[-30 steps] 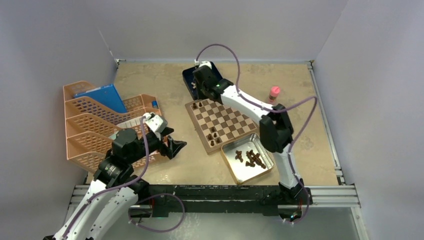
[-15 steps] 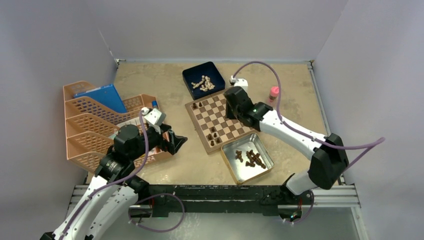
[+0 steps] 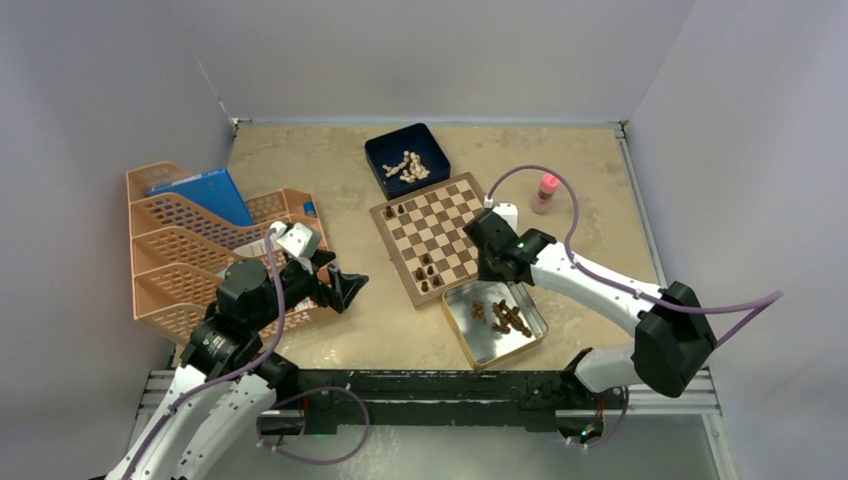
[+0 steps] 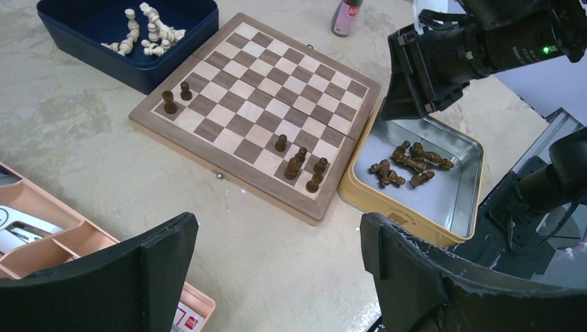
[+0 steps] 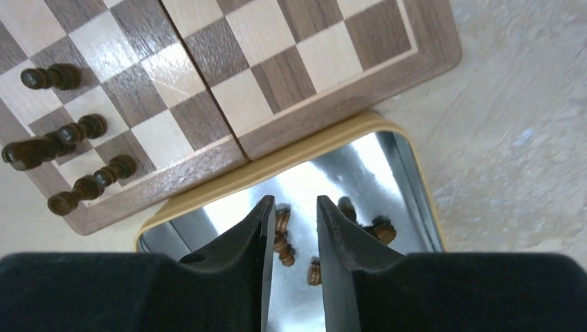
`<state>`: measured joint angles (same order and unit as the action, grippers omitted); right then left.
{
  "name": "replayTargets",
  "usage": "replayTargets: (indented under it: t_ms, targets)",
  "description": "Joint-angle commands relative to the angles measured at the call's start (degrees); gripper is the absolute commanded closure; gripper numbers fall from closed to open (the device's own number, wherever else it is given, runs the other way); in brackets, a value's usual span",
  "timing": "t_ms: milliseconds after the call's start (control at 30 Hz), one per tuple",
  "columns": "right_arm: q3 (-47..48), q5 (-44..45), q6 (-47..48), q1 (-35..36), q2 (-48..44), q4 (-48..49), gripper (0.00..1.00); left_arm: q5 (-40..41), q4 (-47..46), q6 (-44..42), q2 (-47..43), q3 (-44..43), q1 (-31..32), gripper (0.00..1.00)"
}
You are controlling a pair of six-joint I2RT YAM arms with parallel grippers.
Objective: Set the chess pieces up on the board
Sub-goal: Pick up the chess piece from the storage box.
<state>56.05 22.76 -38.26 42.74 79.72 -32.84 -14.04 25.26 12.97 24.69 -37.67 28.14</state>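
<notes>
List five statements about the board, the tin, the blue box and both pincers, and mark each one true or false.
1. Some dark chess pieces lie in the silver tin. True.
2. The board is bare. False: several dark pieces stand on it.
3. The blue box holds pale pieces. True.
4. The left pincer is wide open and empty. True.
5. The right pincer hangs over the blue box. False: it hangs over the silver tin, jaws narrowly apart.
</notes>
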Motion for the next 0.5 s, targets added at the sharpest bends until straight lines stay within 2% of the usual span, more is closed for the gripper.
replayTargets:
  t_ms: [0,267,467]
  targets:
    - [-2.69,-3.10,-7.22,0.14,-2.88,-2.76,0.70,1.30,-0.98,0.30,-1.08,-0.74,-0.02,0.13]
    - [-6.02,0.64,-12.25,-0.04,-1.78,-4.82,0.70,0.63,-1.17,0.22,-1.15,-0.65,-0.02,0.13]
    - [-6.72,0.70,-13.28,-0.15,2.69,-3.87,0.67,0.27,-0.96,0.12,-1.03,-0.74,-0.02,0.14]
